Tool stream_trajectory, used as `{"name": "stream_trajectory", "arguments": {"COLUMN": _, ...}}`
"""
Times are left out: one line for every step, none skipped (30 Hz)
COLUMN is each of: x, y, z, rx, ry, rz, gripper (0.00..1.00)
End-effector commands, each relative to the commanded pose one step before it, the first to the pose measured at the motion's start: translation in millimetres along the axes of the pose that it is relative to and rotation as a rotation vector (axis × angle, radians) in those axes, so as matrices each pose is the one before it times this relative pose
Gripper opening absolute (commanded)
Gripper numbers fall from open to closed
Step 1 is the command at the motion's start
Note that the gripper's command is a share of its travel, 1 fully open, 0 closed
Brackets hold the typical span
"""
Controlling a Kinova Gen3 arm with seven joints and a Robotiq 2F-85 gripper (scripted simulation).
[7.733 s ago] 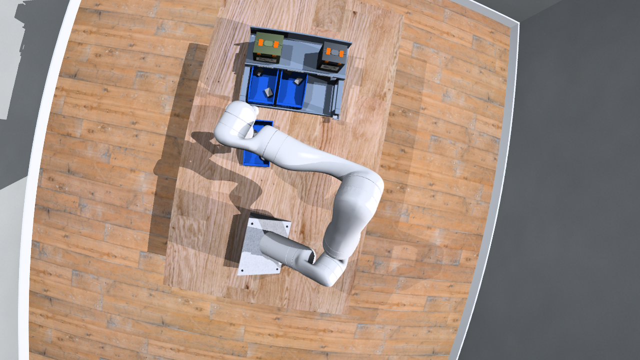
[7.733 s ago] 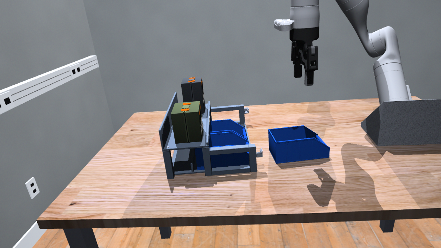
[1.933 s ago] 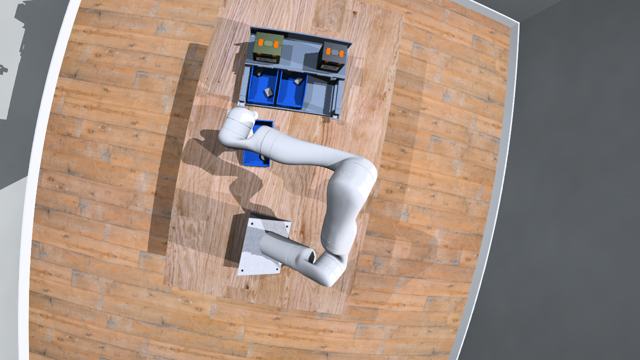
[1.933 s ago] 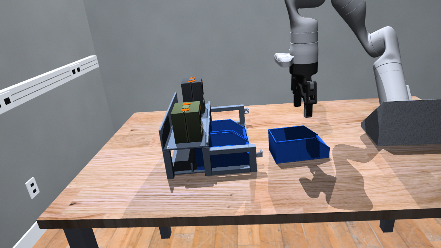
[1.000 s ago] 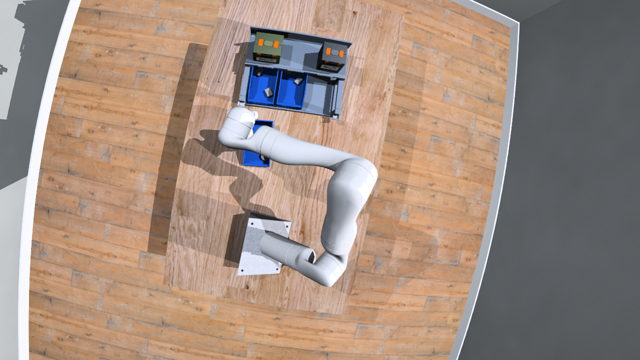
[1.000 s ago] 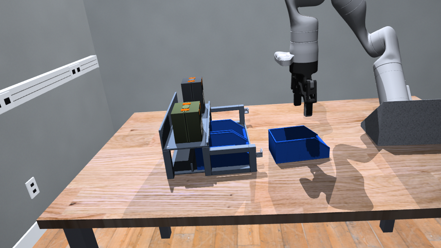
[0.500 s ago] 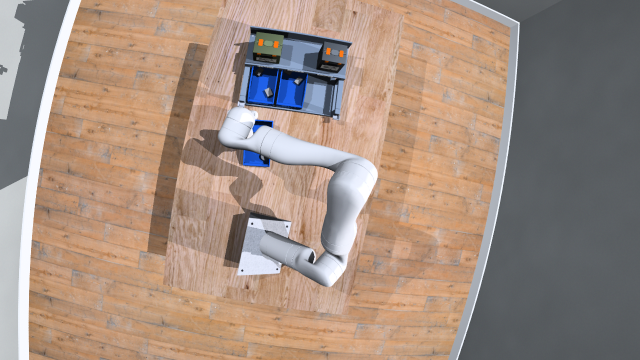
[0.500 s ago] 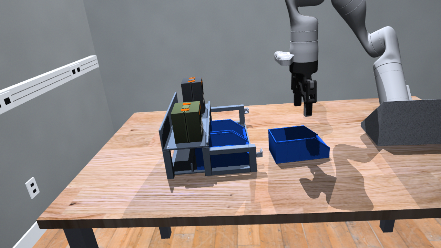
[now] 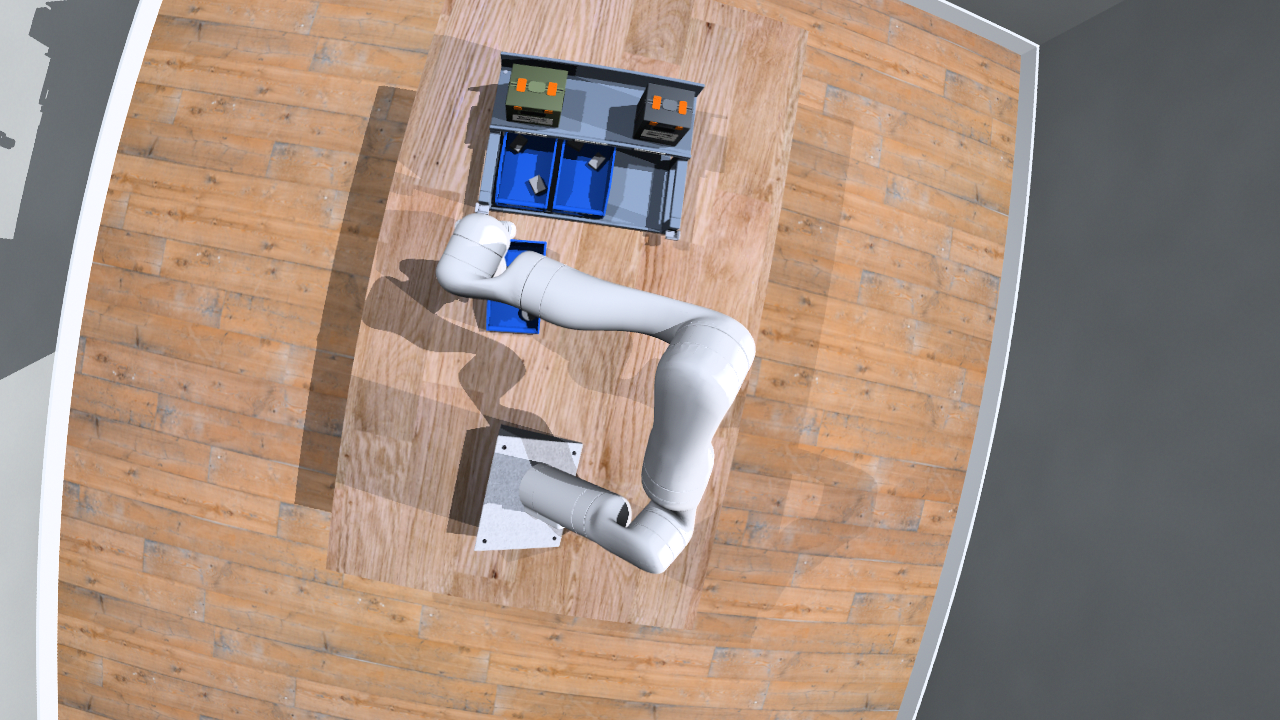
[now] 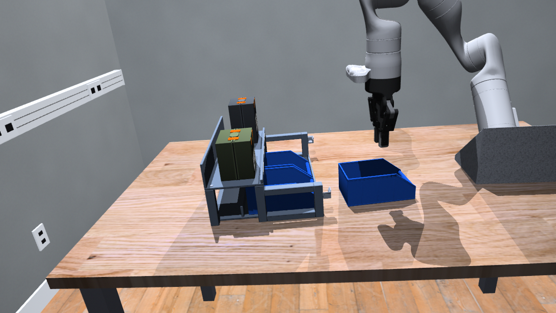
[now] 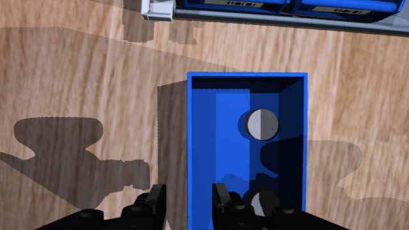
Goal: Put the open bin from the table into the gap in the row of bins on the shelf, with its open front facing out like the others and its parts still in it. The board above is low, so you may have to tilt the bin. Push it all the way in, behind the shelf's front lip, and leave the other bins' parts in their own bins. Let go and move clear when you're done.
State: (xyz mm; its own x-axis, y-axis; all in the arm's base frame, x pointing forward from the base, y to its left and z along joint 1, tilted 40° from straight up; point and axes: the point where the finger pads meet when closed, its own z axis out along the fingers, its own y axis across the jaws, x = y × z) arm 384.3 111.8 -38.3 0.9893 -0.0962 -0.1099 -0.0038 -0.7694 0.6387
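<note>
The loose blue open bin point(image 9: 502, 316) point(image 10: 373, 187) point(image 11: 192, 128) stands on the table in front of the shelf, its low open front facing away from it. Two grey round parts lie inside it, one point(image 11: 262, 124) in the middle and one point(image 11: 259, 202) near my fingers. My gripper point(image 10: 382, 142) point(image 11: 189, 200) hangs a little above the bin, over its left wall. Its fingers are narrowed but apart, with nothing between them. The grey shelf point(image 9: 682, 192) point(image 10: 292, 189) point(image 11: 255, 16) holds two blue bins point(image 9: 523, 171) point(image 9: 581, 181) point(image 10: 289, 174). Its right slot point(image 9: 637, 192) is empty.
An olive box point(image 9: 535, 94) point(image 10: 234, 153) and a dark box point(image 9: 668, 111) point(image 10: 241, 112) stand on the board above the bins. Each shelf bin holds a small grey part. The arm's grey pedestal point(image 9: 519, 501) point(image 10: 509, 155) is at the table's other end.
</note>
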Motion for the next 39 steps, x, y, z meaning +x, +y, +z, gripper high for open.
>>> {"name": "stream_trajectory", "arguments": {"x": 0.27, "y": -0.33, "z": -0.95, "rx": 0.00129, "ry": 0.00165, "rz": 0.00001, "gripper": 0.35}}
{"name": "stream_trajectory", "arguments": {"x": 0.00, "y": 0.00, "z": 0.00, "rx": 0.00000, "ry": 0.00000, "rz": 0.00000, "gripper": 0.35}}
{"name": "stream_trajectory", "arguments": {"x": 0.00, "y": 0.00, "z": 0.00, "rx": 0.00000, "ry": 0.00000, "rz": 0.00000, "gripper": 0.35}}
{"name": "stream_trajectory", "arguments": {"x": 0.00, "y": 0.00, "z": 0.00, "rx": 0.00000, "ry": 0.00000, "rz": 0.00000, "gripper": 0.35}}
{"name": "stream_trajectory", "arguments": {"x": 0.00, "y": 0.00, "z": 0.00, "rx": 0.00000, "ry": 0.00000, "rz": 0.00000, "gripper": 0.35}}
{"name": "stream_trajectory", "arguments": {"x": 0.00, "y": 0.00, "z": 0.00, "rx": 0.00000, "ry": 0.00000, "rz": 0.00000, "gripper": 0.35}}
{"name": "stream_trajectory", "arguments": {"x": 0.00, "y": 0.00, "z": 0.00, "rx": 0.00000, "ry": 0.00000, "rz": 0.00000, "gripper": 0.35}}
{"name": "stream_trajectory", "arguments": {"x": 0.00, "y": 0.00, "z": 0.00, "rx": 0.00000, "ry": 0.00000, "rz": 0.00000, "gripper": 0.35}}
{"name": "stream_trajectory", "arguments": {"x": 0.00, "y": 0.00, "z": 0.00, "rx": 0.00000, "ry": 0.00000, "rz": 0.00000, "gripper": 0.35}}
{"name": "stream_trajectory", "arguments": {"x": 0.00, "y": 0.00, "z": 0.00, "rx": 0.00000, "ry": 0.00000, "rz": 0.00000, "gripper": 0.35}}
{"name": "stream_trajectory", "arguments": {"x": 0.00, "y": 0.00, "z": 0.00, "rx": 0.00000, "ry": 0.00000, "rz": 0.00000, "gripper": 0.35}}
{"name": "stream_trajectory", "arguments": {"x": 0.00, "y": 0.00, "z": 0.00, "rx": 0.00000, "ry": 0.00000, "rz": 0.00000, "gripper": 0.35}}
{"name": "stream_trajectory", "arguments": {"x": 0.00, "y": 0.00, "z": 0.00, "rx": 0.00000, "ry": 0.00000, "rz": 0.00000, "gripper": 0.35}}
{"name": "stream_trajectory", "arguments": {"x": 0.00, "y": 0.00, "z": 0.00, "rx": 0.00000, "ry": 0.00000, "rz": 0.00000, "gripper": 0.35}}
{"name": "stream_trajectory", "arguments": {"x": 0.00, "y": 0.00, "z": 0.00, "rx": 0.00000, "ry": 0.00000, "rz": 0.00000, "gripper": 0.35}}
{"name": "stream_trajectory", "arguments": {"x": 0.00, "y": 0.00, "z": 0.00, "rx": 0.00000, "ry": 0.00000, "rz": 0.00000, "gripper": 0.35}}
{"name": "stream_trajectory", "arguments": {"x": 0.00, "y": 0.00, "z": 0.00, "rx": 0.00000, "ry": 0.00000, "rz": 0.00000, "gripper": 0.35}}
{"name": "stream_trajectory", "arguments": {"x": 0.00, "y": 0.00, "z": 6.00, "rx": 0.00000, "ry": 0.00000, "rz": 0.00000, "gripper": 0.35}}
{"name": "stream_trajectory", "arguments": {"x": 0.00, "y": 0.00, "z": 6.00, "rx": 0.00000, "ry": 0.00000, "rz": 0.00000, "gripper": 0.35}}
{"name": "stream_trajectory", "arguments": {"x": 0.00, "y": 0.00, "z": 6.00, "rx": 0.00000, "ry": 0.00000, "rz": 0.00000, "gripper": 0.35}}
{"name": "stream_trajectory", "arguments": {"x": 0.00, "y": 0.00, "z": 6.00, "rx": 0.00000, "ry": 0.00000, "rz": 0.00000, "gripper": 0.35}}
{"name": "stream_trajectory", "arguments": {"x": 0.00, "y": 0.00, "z": 6.00, "rx": 0.00000, "ry": 0.00000, "rz": 0.00000, "gripper": 0.35}}
{"name": "stream_trajectory", "arguments": {"x": 0.00, "y": 0.00, "z": 0.00, "rx": 0.00000, "ry": 0.00000, "rz": 0.00000, "gripper": 0.35}}
{"name": "stream_trajectory", "arguments": {"x": 0.00, "y": 0.00, "z": 0.00, "rx": 0.00000, "ry": 0.00000, "rz": 0.00000, "gripper": 0.35}}
{"name": "stream_trajectory", "arguments": {"x": 0.00, "y": 0.00, "z": 0.00, "rx": 0.00000, "ry": 0.00000, "rz": 0.00000, "gripper": 0.35}}
{"name": "stream_trajectory", "arguments": {"x": 0.00, "y": 0.00, "z": 0.00, "rx": 0.00000, "ry": 0.00000, "rz": 0.00000, "gripper": 0.35}}
{"name": "stream_trajectory", "arguments": {"x": 0.00, "y": 0.00, "z": 0.00, "rx": 0.00000, "ry": 0.00000, "rz": 0.00000, "gripper": 0.35}}
{"name": "stream_trajectory", "arguments": {"x": 0.00, "y": 0.00, "z": 0.00, "rx": 0.00000, "ry": 0.00000, "rz": 0.00000, "gripper": 0.35}}
{"name": "stream_trajectory", "arguments": {"x": 0.00, "y": 0.00, "z": 0.00, "rx": 0.00000, "ry": 0.00000, "rz": 0.00000, "gripper": 0.35}}
{"name": "stream_trajectory", "arguments": {"x": 0.00, "y": 0.00, "z": 0.00, "rx": 0.00000, "ry": 0.00000, "rz": 0.00000, "gripper": 0.35}}
{"name": "stream_trajectory", "arguments": {"x": 0.00, "y": 0.00, "z": 0.00, "rx": 0.00000, "ry": 0.00000, "rz": 0.00000, "gripper": 0.35}}
{"name": "stream_trajectory", "arguments": {"x": 0.00, "y": 0.00, "z": 0.00, "rx": 0.00000, "ry": 0.00000, "rz": 0.00000, "gripper": 0.35}}
{"name": "stream_trajectory", "arguments": {"x": 0.00, "y": 0.00, "z": 0.00, "rx": 0.00000, "ry": 0.00000, "rz": 0.00000, "gripper": 0.35}}
{"name": "stream_trajectory", "arguments": {"x": 0.00, "y": 0.00, "z": 0.00, "rx": 0.00000, "ry": 0.00000, "rz": 0.00000, "gripper": 0.35}}
{"name": "stream_trajectory", "arguments": {"x": 0.02, "y": 0.00, "z": 8.93, "rx": 0.00004, "ry": 0.00009, "rz": 0.00002, "gripper": 0.35}}
{"name": "stream_trajectory", "arguments": {"x": -0.01, "y": 0.01, "z": 9.00, "rx": -0.00002, "ry": -0.00002, "rz": 0.00000, "gripper": 0.35}}
{"name": "stream_trajectory", "arguments": {"x": -0.01, "y": 0.01, "z": 9.00, "rx": -0.00002, "ry": -0.00002, "rz": 0.00000, "gripper": 0.35}}
{"name": "stream_trajectory", "arguments": {"x": -0.01, "y": 0.00, "z": 9.00, "rx": -0.00002, "ry": -0.00002, "rz": 0.00000, "gripper": 0.35}}
{"name": "stream_trajectory", "arguments": {"x": -0.01, "y": 0.00, "z": 9.00, "rx": -0.00002, "ry": -0.00002, "rz": 0.00000, "gripper": 0.35}}
